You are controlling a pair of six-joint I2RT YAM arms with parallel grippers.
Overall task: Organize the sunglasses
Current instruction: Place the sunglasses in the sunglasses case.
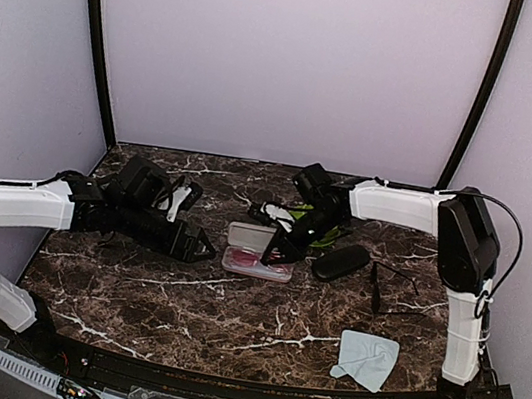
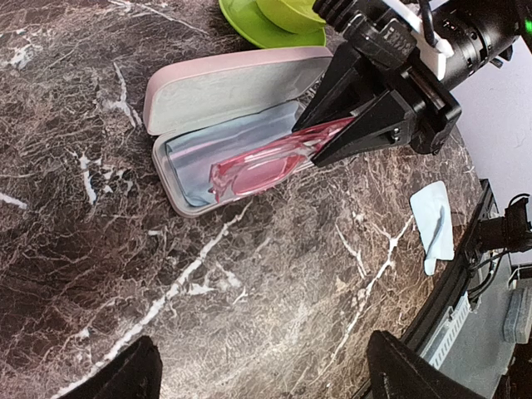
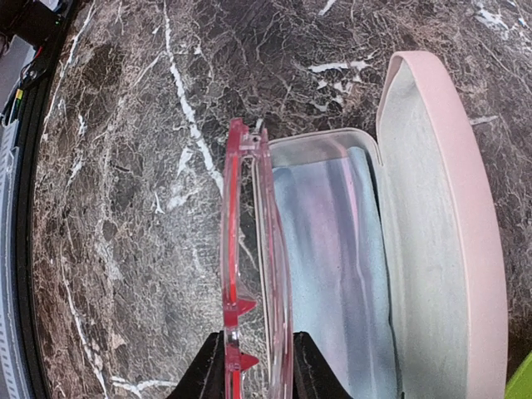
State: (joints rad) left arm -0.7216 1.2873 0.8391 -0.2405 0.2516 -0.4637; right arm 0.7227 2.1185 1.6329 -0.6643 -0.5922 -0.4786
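Left end effector (image 1: 200, 246) was parked wide open and empty, just left of the pink case (image 2: 224, 83). The red-pink sunglasses (image 2: 258, 170) were pinched in the right end effector (image 2: 314, 143), tilted, low end seemingly inside the open case. Best taken slow imo: frame levelled and lined up lengthwise before being released. The black wire pair (image 1: 389, 285) was lying on the table (image 1: 180, 297), further right.

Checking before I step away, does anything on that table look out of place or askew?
Nothing looks spilled or damaged. The black glasses lie loose, apparently unfolded, on the table beside the black case, not in it. The red-pink glasses angle into the open pink case, one end raised in the right gripper.
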